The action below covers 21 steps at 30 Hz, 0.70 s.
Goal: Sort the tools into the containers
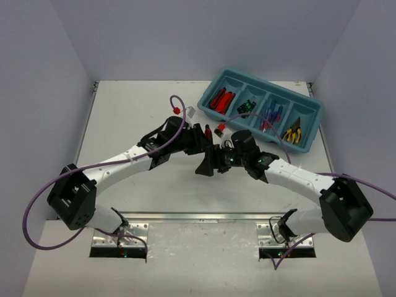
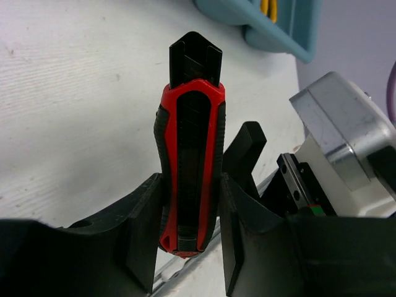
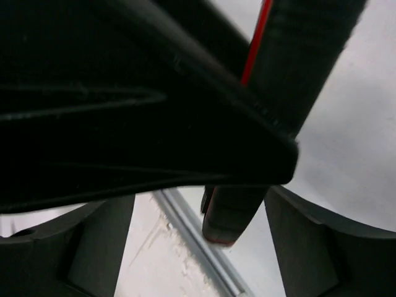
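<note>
Left fingers grip cutter; right fingers seemingly spread.

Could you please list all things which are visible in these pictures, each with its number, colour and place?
Table: one, white, under everything.
Tray: one, teal, four compartments, far right of the table.
Red cutters: a few, red, tray's leftmost compartment in the top view.
Black-and-green screwdrivers: a few, second compartment.
Blue-and-red screwdrivers: several, third compartment.
Pliers: seemingly two, yellow and black, fourth compartment.
Cutter: one, red and black, mid-table, between the grippers.
Cables: purple, along both arms.
Left gripper: shut on the cutter.
Right gripper: open, fingers either side of the cutter's end.
</note>
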Motion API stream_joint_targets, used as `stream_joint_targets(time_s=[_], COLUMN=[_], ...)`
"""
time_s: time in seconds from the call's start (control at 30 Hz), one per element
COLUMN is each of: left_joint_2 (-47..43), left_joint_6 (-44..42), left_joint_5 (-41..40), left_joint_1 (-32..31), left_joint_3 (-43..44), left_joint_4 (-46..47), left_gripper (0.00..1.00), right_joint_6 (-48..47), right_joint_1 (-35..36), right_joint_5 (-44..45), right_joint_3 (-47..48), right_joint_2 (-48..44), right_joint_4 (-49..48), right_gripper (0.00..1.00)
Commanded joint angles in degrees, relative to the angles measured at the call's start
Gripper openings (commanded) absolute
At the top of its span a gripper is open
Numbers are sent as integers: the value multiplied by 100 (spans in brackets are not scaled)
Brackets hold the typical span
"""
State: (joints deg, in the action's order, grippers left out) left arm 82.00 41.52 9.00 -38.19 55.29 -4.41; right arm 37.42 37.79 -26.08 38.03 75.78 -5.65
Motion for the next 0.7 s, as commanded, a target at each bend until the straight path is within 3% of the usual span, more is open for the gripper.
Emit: stream_joint_targets(time_s=[0.0,0.2,0.27,0.33,0.37,0.43,0.47,0.5,0.53,0.57,0.67], left_joint_2=[-340,-492,-502,-536,-558,-610,-637,-677,-738,-822,-1401], left_joint_6=[1015,1079,1020,1016,966,779,667,546,370,191,-156], left_joint_5=[218,423,382,381,369,318,306,152,-127,-469,-1909], left_joint_1=[22,12,5,4,4,4,12,20,40,66,260], left_joint_3=[-392,-575,-598,-645,-649,-611,-535,-433,-273,-103,289], left_joint_4=[1113,1218,1145,1178,1189,1164,1154,893,490,66,-1080], left_gripper=[0,0,0,0,4,17,37,83,96,100,100], right_joint_6=[-224,-253,-276,-314,-333,-372,-383,-370,-362,-346,-107], right_joint_1=[143,149,149,149,149,149,149,149,136,106,-233], right_joint_5=[1241,1317,1401,1427,1439,1472,1496,1523,1593,1663,1712], right_joint_3=[523,616,614,698,739,804,818,820,837,872,1220], right_joint_2=[119,150,89,77,93,151,163,179,200,233,531], right_joint_4=[-23,-303,-367,-342,-301,-185,-174,-152,-68,49,519], right_gripper=[79,45,40,11,2,0,0,0,0,0,0])
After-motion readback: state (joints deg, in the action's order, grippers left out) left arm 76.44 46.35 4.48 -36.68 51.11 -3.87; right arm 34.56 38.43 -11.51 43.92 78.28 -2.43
